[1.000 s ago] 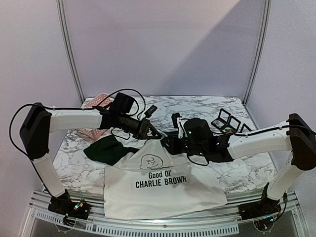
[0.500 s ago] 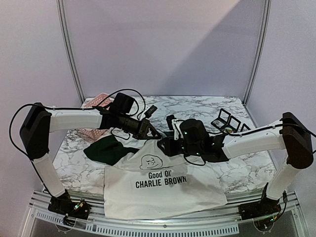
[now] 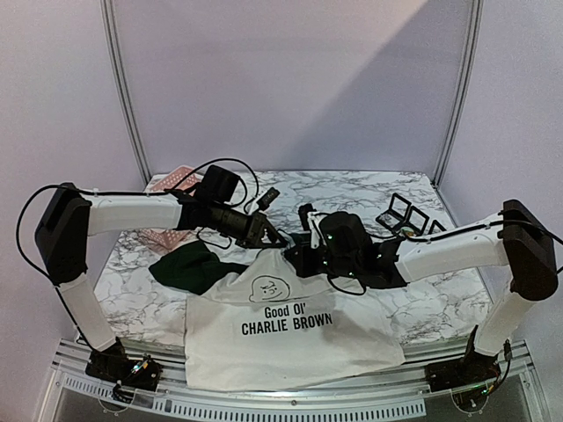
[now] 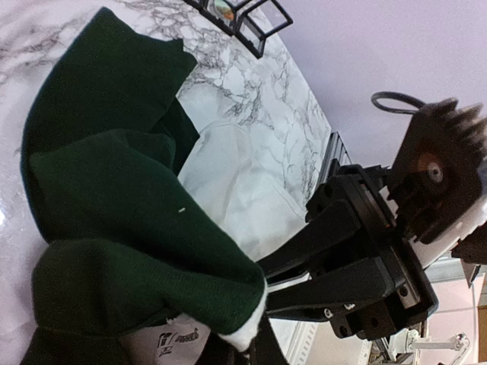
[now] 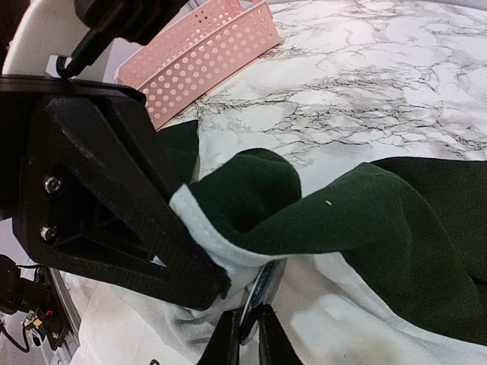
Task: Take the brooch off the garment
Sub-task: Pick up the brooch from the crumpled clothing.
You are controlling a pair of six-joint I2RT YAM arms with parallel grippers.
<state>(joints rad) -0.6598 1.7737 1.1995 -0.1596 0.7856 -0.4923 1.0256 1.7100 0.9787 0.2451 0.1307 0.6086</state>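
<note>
Garment point(image 3: 290, 343) lay spread at lower centre, long axis vertical in frame, collar point(image 5: 199, 222) uppermost. Left gripper point(image 4: 262, 289) pinched that collar; right gripper point(image 5: 245, 328) clamped the brooch point(image 5: 262, 293), edge-on, tilted toward upper right.

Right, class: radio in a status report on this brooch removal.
Left gripper shut on garment. Right gripper pinching brooch rim. Not yet off, half hidden under fold.
</note>
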